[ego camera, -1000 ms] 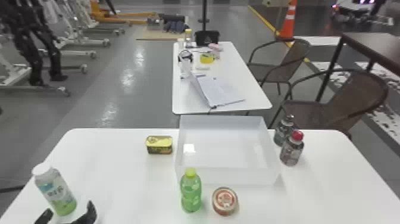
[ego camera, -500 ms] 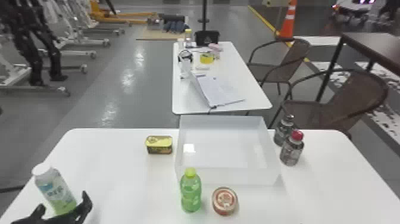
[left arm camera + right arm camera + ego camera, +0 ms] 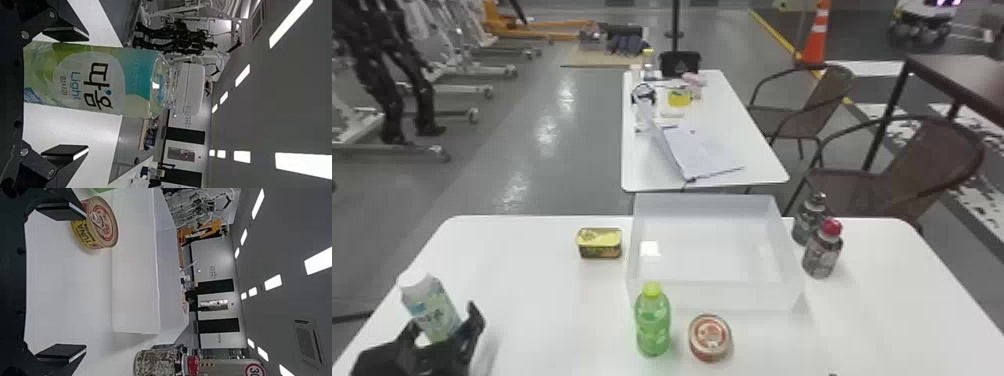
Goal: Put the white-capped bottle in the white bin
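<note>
At the left of the table in the head view, my left gripper (image 3: 444, 327) stands open around the lower part of the white-capped bottle (image 3: 431, 306). In the left wrist view the bottle (image 3: 113, 80) lies between the spread fingers of my left gripper (image 3: 65, 94), nearer to one of them, with a gap to the other. The white bin (image 3: 714, 296) stands at the table's middle with nothing inside. In the right wrist view my right gripper (image 3: 62, 282) is open with nothing gripped, near the bin's wall (image 3: 135, 278).
A green bottle (image 3: 653, 322) and a round tuna can (image 3: 710, 337) stand in front of the bin. A yellow rectangular can (image 3: 600, 243) is left of it. Right of it are a red-capped bottle (image 3: 823, 250) and a dark-capped bottle (image 3: 808, 220).
My left gripper has moved forward and to the left in the head view, so that its fingers now reach around the white-capped bottle. The other table objects have kept their places.
</note>
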Controlling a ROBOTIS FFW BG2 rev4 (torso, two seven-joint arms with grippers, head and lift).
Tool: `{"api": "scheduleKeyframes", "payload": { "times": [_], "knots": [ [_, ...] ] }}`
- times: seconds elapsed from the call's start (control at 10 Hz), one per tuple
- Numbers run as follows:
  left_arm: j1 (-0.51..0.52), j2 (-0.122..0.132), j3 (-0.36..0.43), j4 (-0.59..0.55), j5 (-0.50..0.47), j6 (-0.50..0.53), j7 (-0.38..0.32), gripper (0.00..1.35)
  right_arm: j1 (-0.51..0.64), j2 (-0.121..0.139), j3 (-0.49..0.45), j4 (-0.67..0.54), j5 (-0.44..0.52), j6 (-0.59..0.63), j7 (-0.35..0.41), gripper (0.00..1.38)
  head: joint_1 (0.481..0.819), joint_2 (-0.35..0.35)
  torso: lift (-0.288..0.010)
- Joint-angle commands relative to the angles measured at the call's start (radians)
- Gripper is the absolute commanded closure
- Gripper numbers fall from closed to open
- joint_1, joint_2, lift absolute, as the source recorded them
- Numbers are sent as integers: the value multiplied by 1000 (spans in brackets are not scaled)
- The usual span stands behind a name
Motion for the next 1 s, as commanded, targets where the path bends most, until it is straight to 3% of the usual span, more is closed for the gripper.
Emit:
{"api": "scheduleKeyframes", "payload": {
  "times": [0.0, 0.2, 0.6, 0.9],
  "knots": [
    [-5, 10, 6, 4, -15, -7, 0, 725, -1, 2, 0, 1, 0, 0, 0, 111, 549, 0, -100],
    [-7, 5, 18, 4, -35, -12, 0, 1104, -1, 4, 0, 3, 0, 2, 0, 111, 549, 0, -100],
    [2, 4, 3, -9, -30, -27, -8, 1105, -1, 4, 0, 4, -3, 0, 2, 111, 549, 0, -100],
    [16, 24, -77, -243, -105, 20, -84, 1105, -1, 4, 0, 6, -6, 0, 2, 111, 549, 0, -100]
  ]
}}
